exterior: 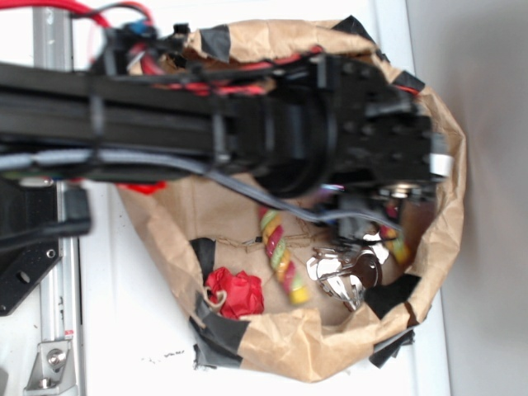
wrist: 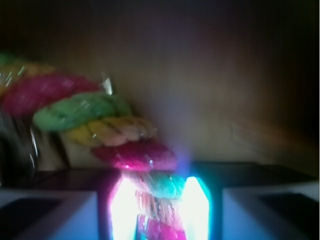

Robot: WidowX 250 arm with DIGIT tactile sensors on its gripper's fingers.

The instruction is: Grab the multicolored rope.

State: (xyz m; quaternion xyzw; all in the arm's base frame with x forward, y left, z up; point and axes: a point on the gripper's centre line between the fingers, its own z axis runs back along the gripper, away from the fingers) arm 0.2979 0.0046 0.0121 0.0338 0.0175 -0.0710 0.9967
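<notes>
Rope (wrist: 127, 152) lies inside the paper bag (exterior: 330, 342), 1 end running between the end effector (wrist: 159, 210) pads (glare hides contact), seemingly clenched on it; lift slowly, keeping grip centred.

There is one paper bag (exterior: 330, 346), brown with black tape on its rim. Inside it lies one rope (exterior: 280, 256) of red, yellow and green strands; the wrist view shows the same single rope (wrist: 100, 125). There is one red cloth wad (exterior: 237, 291). There is one bunch of shiny metal pieces (exterior: 338, 276); how many pieces it has, I cannot tell. One robot arm (exterior: 165, 124) covers the upper part of the bag.
</notes>
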